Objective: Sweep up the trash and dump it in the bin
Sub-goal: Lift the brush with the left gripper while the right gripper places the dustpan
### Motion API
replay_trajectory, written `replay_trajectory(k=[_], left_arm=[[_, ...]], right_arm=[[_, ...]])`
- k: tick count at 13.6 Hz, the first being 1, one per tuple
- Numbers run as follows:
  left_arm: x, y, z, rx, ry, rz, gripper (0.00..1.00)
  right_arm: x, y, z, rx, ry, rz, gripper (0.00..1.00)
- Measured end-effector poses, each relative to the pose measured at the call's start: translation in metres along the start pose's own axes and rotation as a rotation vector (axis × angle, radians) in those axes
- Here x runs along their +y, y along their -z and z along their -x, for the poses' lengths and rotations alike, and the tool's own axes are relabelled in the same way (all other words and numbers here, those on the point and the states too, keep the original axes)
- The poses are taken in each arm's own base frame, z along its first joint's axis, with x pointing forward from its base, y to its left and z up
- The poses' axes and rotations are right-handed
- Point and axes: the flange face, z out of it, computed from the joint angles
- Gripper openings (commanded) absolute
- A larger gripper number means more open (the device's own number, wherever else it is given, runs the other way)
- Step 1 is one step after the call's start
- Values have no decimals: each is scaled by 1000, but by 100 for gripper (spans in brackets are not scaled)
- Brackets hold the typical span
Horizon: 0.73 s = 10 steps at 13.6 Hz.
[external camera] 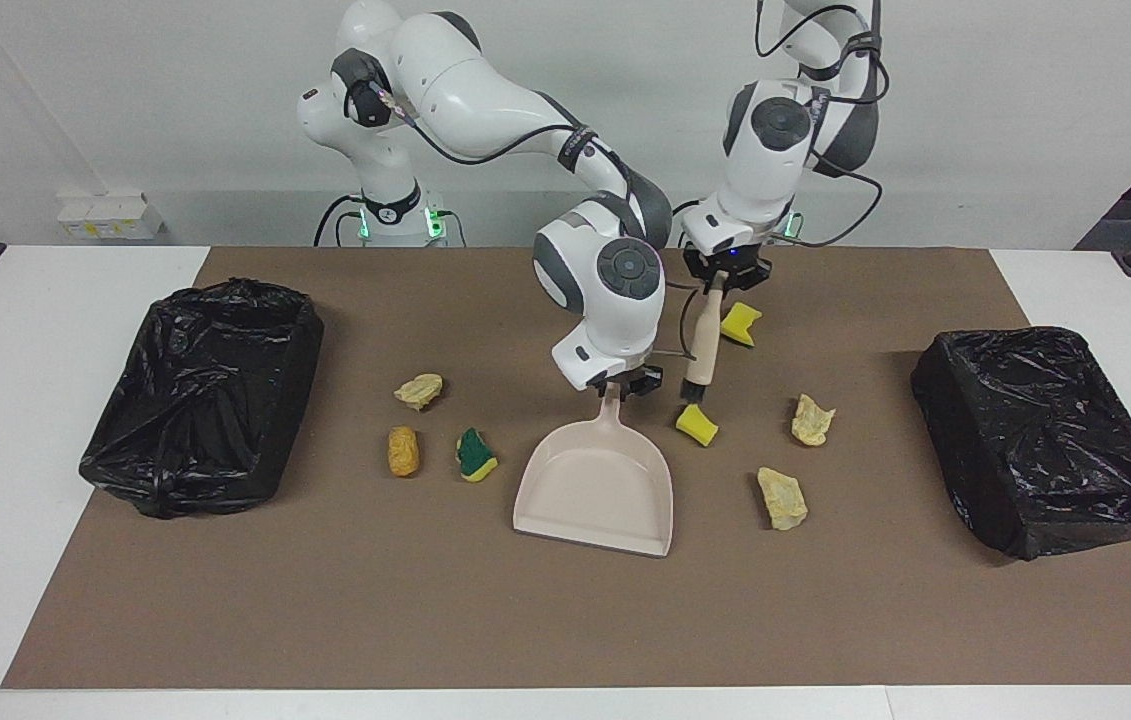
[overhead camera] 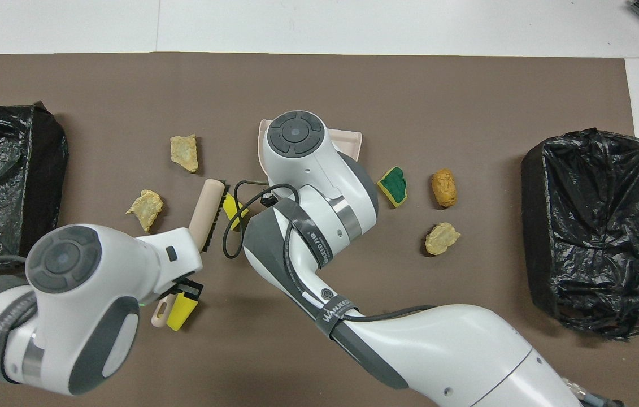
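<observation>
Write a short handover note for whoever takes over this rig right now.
Left gripper: shut on the brush, its bristles beside a yellow sponge chunk.
Right gripper: at the dustpan handle; grip unclear.
Trash: all seven pieces lie on the brown mat, none in the dustpan.
Bins: one at each end of the table.
Done: tools taken up. Left: sweep, dump.

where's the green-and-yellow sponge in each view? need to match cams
Facing view: green-and-yellow sponge lies left of centre, between the orange-brown lump and the dustpan.
Overhead view: right of centre, between the same two.
Shared landmark: the dustpan.
</observation>
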Motion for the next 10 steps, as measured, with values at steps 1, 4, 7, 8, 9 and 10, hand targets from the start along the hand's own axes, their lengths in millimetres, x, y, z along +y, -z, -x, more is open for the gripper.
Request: replay_trajectory(k=[1, 4, 7, 8, 9, 10], left_arm=[[-23, 5, -12, 7, -47, -27, 0], [-78, 11, -57, 22, -145, -82, 0], [-131, 6, -107, 61, -242, -114, 0], [-148, -2, -121, 70, -273, -119, 0], [-160, -12, -131, 76, -302, -118, 0], [-170, -23, -137, 69, -315, -119, 0]], right_arm=[[8, 10, -3, 12, 36, 16, 0], [45, 53, -10, 21, 210, 41, 0], [114, 85, -29, 8, 502, 49, 0], [136, 87, -32, -24, 592, 57, 0], [155, 85, -34, -56, 661, 64, 0], [171, 82, -38, -78, 727, 81, 0]])
